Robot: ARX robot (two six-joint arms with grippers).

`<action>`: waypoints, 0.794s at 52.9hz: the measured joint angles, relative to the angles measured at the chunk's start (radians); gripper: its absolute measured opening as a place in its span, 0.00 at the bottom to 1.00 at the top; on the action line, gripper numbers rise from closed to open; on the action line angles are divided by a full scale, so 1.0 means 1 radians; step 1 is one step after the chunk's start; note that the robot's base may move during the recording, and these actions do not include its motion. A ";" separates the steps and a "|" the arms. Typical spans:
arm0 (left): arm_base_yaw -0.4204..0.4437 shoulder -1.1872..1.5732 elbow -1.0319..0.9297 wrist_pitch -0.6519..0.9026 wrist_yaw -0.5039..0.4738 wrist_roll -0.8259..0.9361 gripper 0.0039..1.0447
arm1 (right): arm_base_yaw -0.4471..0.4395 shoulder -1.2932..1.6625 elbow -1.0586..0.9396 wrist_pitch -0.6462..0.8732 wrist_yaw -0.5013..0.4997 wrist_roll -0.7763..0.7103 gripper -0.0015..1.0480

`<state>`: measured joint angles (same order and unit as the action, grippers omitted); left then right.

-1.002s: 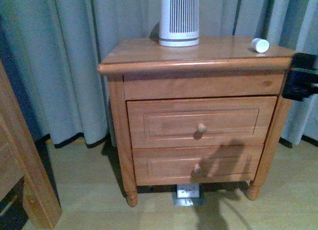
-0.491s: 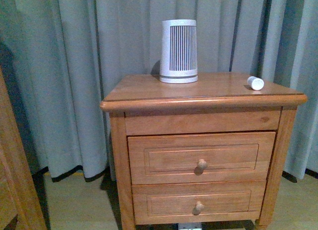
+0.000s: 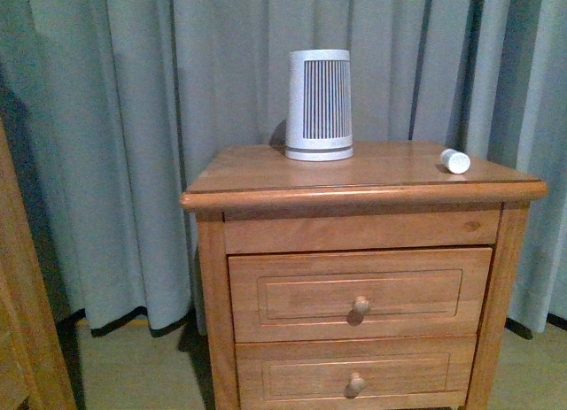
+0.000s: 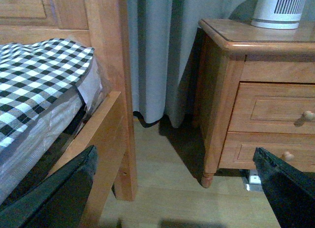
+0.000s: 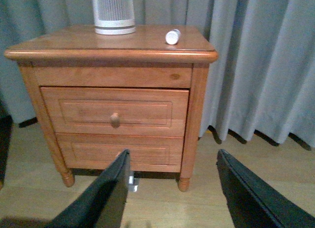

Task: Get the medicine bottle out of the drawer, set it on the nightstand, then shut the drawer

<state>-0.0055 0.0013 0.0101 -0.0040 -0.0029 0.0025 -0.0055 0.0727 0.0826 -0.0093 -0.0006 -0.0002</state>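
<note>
The small white medicine bottle (image 3: 455,160) (image 5: 173,36) lies on its side near the right edge of the nightstand (image 3: 266,181) (image 5: 64,48) (image 4: 231,36) top. The upper drawer (image 3: 359,293) (image 5: 114,111) (image 4: 275,110) is shut flush with the cabinet front. No arm shows in the front view. My left gripper (image 4: 179,193) hangs open above the floor between bed and nightstand, holding nothing. Standing back from the nightstand's front, my right gripper (image 5: 172,188) is open and empty too.
A tall white ribbed device (image 3: 319,104) stands at the back of the nightstand top. Grey curtains (image 3: 106,144) hang behind. A wooden bed frame (image 4: 106,90) with a checked cover (image 4: 39,75) is left of the nightstand. A small white object (image 5: 132,181) lies on the floor under the cabinet.
The front view has tilted upward: the nightstand sits lower in frame and more curtain shows. The dark gripper part seen at the right edge a second ago has left the view.
</note>
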 joint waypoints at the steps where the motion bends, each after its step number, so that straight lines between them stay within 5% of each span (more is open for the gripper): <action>1: 0.000 0.000 0.000 0.000 0.000 0.000 0.94 | 0.000 -0.001 -0.002 0.000 0.000 0.000 0.46; 15: 0.000 0.000 0.000 0.000 0.001 0.000 0.94 | 0.002 -0.022 -0.031 0.002 0.000 0.000 0.03; 39: 0.000 0.000 0.000 0.000 0.001 0.000 0.94 | 0.002 -0.065 -0.068 0.007 0.000 0.000 0.03; 42: 0.000 0.000 0.000 0.000 0.001 0.000 0.94 | 0.002 -0.065 -0.068 0.007 0.000 0.000 0.09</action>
<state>-0.0055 0.0013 0.0101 -0.0040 -0.0021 0.0025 -0.0036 0.0074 0.0147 -0.0025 -0.0010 -0.0002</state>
